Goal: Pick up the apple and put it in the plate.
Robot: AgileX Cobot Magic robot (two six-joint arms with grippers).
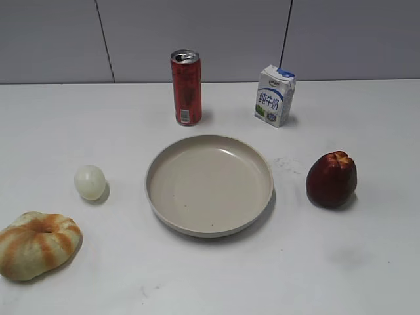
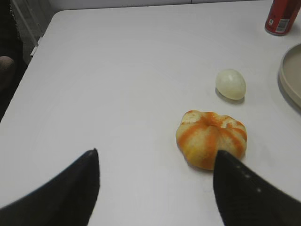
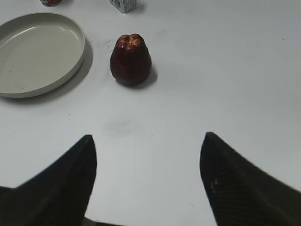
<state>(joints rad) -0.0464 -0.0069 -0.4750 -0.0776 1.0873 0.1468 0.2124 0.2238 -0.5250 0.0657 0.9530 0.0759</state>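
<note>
The dark red apple with a lobed orange-yellow top stands upright on the white table, right of the beige plate. In the right wrist view the apple is ahead of my open, empty right gripper, with the plate to its left. My left gripper is open and empty over bare table. A sliver of the plate's rim shows at the right edge of the left wrist view. Neither gripper shows in the exterior view.
An orange-striped bun lies front left, just ahead of my left gripper's right finger. A small pale ball sits left of the plate. A red can and a milk carton stand behind the plate.
</note>
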